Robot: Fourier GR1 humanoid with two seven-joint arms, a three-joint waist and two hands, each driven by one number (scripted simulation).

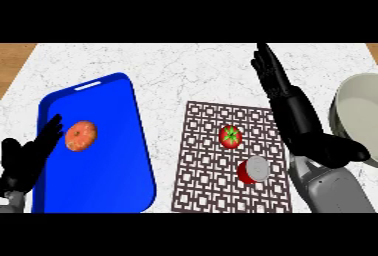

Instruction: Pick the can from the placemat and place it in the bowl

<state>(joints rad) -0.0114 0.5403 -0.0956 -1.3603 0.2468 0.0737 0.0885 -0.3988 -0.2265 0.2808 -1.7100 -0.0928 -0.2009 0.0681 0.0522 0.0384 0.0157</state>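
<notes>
A red can [253, 171] with a grey top stands on the brown patterned placemat [207, 170], near its right side. Just beyond it on the mat lies a red tomato [230, 136] with a green stem. The pale bowl [353, 107] sits at the right edge of the view, partly cut off. My right hand [295, 110] is open, fingers stretched straight up the view, hovering right of the can and between it and the bowl, touching neither. At the lower left my left hand [26, 157] rests open, over the edge of the blue tray.
A blue tray [111, 150] lies on the left of the white marble counter [192, 70] and holds an orange fruit [80, 135]. Wooden strips show at the far corners of the counter.
</notes>
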